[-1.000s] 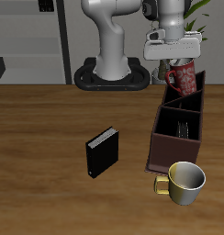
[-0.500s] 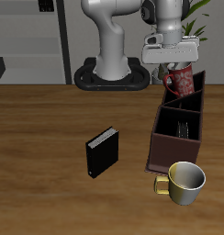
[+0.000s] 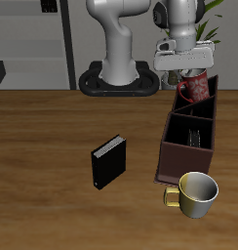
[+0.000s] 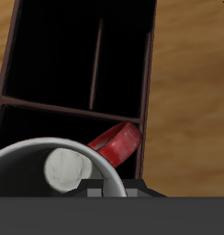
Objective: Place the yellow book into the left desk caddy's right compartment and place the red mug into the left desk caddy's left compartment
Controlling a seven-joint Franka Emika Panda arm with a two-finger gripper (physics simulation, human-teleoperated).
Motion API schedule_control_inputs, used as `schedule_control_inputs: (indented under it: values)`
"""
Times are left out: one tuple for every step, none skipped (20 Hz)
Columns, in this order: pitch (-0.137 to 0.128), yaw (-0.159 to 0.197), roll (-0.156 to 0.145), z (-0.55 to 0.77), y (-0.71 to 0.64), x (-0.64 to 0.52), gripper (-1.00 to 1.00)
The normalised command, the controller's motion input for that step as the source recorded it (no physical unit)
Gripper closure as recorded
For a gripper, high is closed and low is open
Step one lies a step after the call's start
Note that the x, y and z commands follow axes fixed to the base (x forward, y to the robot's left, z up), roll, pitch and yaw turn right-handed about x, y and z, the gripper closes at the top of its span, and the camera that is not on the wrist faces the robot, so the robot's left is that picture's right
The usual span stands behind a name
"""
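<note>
One red mug (image 3: 194,88) hangs in the pincer (image 3: 185,66), which is clamped on its rim, in the upper right of the exterior frame; it is tilted and held above the far end of the left desk caddy (image 3: 187,146), clear of the table (image 3: 53,137). The wrist view looks down past the mug's pale inside (image 4: 59,170) and its red handle (image 4: 117,142) into the caddy's dark sections, with a divider (image 4: 68,110) crossing beneath. A thin pale object, probably the yellow book (image 3: 196,138), stands inside the caddy's longer section at the right of the exterior frame, though it is too small to tell for sure. A black book (image 3: 107,162) stands upright on the table near the frame's centre, and a gold mug (image 3: 194,192) sits at the lower right, just in front of the caddy's near end.
</note>
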Motion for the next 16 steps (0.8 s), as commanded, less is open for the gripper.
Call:
schedule_control_inputs:
  values:
    - [0.061,-0.049,0.024,-0.15,0.08,-0.05,1.00]
    - [-0.006,0.021,0.005,-0.05,0.05,0.00,1.00]
    - [0.006,0.006,0.020,-0.10,0.05,0.02,1.00]
    - [0.030,0.034,0.051,-0.18,0.12,0.01,1.00]
    - [0.027,-0.002,0.011,-0.13,0.04,0.02,1.00]
    - [0.032,0.033,0.031,-0.18,0.09,0.12,1.00]
    - [0.038,0.019,0.017,-0.15,0.05,0.08,1.00]
    - [0.076,-0.033,0.004,-0.24,0.05,0.16,1.00]
    - [0.022,0.019,0.016,-0.11,0.07,0.08,1.00]
    - [0.066,-0.007,0.016,-0.24,0.08,0.16,1.00]
    - [0.016,-0.007,-0.003,-0.07,0.05,0.04,1.00]
    - [0.006,0.009,-0.001,-0.06,0.02,0.02,1.00]
    - [0.026,-0.011,0.007,-0.09,0.05,0.02,1.00]
    - [0.022,0.009,0.017,-0.11,0.06,-0.01,1.00]
    - [0.013,0.017,0.013,-0.12,0.04,0.00,1.00]
    - [0.012,-0.004,0.008,-0.13,0.04,-0.02,1.00]
